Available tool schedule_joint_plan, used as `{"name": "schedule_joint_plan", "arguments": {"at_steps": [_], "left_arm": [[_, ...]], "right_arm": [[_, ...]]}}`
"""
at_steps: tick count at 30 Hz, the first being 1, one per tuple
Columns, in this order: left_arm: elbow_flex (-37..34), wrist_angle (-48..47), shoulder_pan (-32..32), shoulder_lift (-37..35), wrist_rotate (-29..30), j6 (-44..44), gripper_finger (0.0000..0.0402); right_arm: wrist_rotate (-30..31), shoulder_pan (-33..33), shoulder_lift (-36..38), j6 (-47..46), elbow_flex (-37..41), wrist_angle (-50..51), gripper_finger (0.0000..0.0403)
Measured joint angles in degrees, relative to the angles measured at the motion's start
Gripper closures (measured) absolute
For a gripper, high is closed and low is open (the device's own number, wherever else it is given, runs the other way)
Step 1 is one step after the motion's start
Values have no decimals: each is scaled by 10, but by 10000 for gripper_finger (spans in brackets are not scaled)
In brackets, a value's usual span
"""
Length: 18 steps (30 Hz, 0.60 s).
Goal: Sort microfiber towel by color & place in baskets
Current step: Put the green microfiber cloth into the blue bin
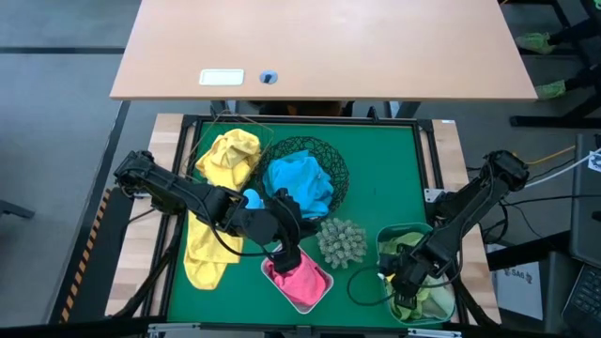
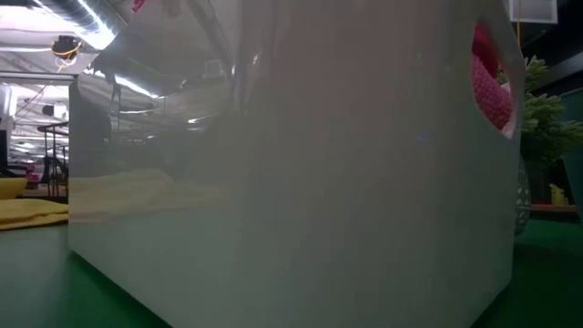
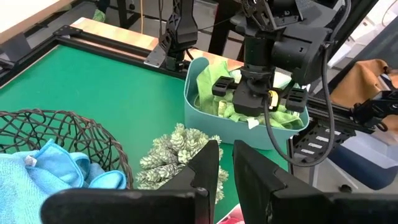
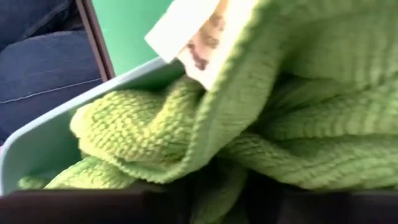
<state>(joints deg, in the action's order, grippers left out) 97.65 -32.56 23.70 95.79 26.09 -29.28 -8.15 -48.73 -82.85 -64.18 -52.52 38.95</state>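
Note:
A pink towel [image 1: 302, 279] fills the white tub [image 1: 324, 284]; in the low view the tub's wall [image 2: 273, 182] fills the picture and the pink towel [image 2: 492, 91] shows through its handle hole. My left gripper [image 1: 286, 258] [image 3: 226, 171] is well above the tub's far-left end, fingers a narrow gap apart with nothing between them. Lime green towels [image 1: 423, 296] [image 3: 280, 118] [image 4: 249, 124] lie in the translucent blue tub [image 1: 385, 239] [image 3: 205, 118]. My right gripper [image 1: 408, 291] [image 3: 252, 106] points down into them, open. Blue towels [image 1: 299, 183] fill the black wire bowl [image 1: 338, 169]. A yellow towel [image 1: 230, 155] lies in the thin wire basket. My left gripper: its fingertips do not touch the pink towel. My right gripper comes from above, pointing down, with its open fingers set into the top of the lime green towels [image 3: 273, 117] in the blue tub. The cloth hides the fingertips, and no fold shows pinched between them.
A second yellow towel [image 1: 207, 253] [image 2: 27, 211] lies on the green mat left of the white tub. The spiky grey-green ball [image 1: 340, 241] [image 3: 177, 149] sits between the bowl, the white tub and the blue tub. A black loop of my right gripper's cable hangs beside the blue tub.

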Motion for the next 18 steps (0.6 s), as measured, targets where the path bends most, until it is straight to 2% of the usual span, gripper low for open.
{"name": "schedule_joint_plan", "arguments": {"at_steps": [3, 6, 18], "left_arm": [[0, 0, 1, 0, 0, 0, 356], [0, 0, 1, 0, 0, 0, 356], [0, 0, 1, 0, 0, 0, 356]], "right_arm": [[-18, 2, 3, 2, -1, 0, 262], [-45, 14, 11, -6, -1, 9, 242], [-50, 23, 97, -31, 1, 22, 235]]}}
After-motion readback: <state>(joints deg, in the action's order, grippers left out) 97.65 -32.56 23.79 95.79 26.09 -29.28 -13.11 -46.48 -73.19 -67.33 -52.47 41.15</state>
